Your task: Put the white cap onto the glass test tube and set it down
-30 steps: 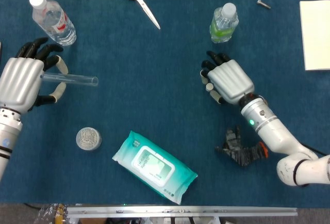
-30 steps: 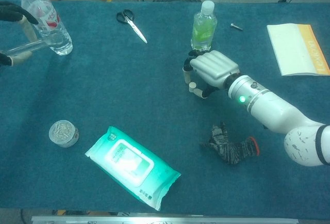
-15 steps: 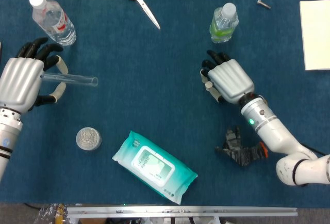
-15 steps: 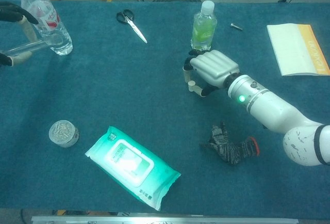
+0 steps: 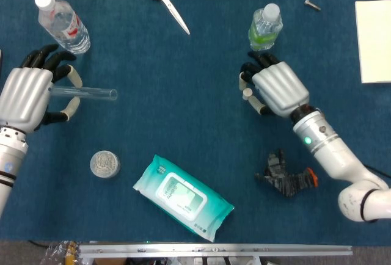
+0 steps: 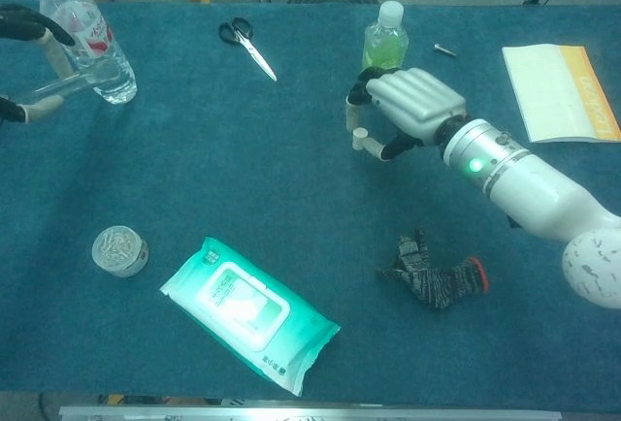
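Wipes [image 5: 182,197] in a teal pack lie nearest on the blue tabletop [image 5: 183,112], a round tin [image 5: 104,163] to their left and a dark glove [image 5: 286,178] to their right. Beyond the pack on the left, the left hand [image 5: 27,93] grips the glass test tube [image 5: 91,93] level, its open end pointing right. Beyond the pack on the right, the right hand [image 5: 274,87] pinches the white cap [image 6: 360,136] in curled fingers, just before the green bottle [image 5: 265,28]. Scissors [image 5: 165,2] lie farthest.

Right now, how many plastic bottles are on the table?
2. A clear bottle with a red label stands at the far left, just beyond the left hand. A green-tinted bottle stands just beyond the right hand. None seems hidden.
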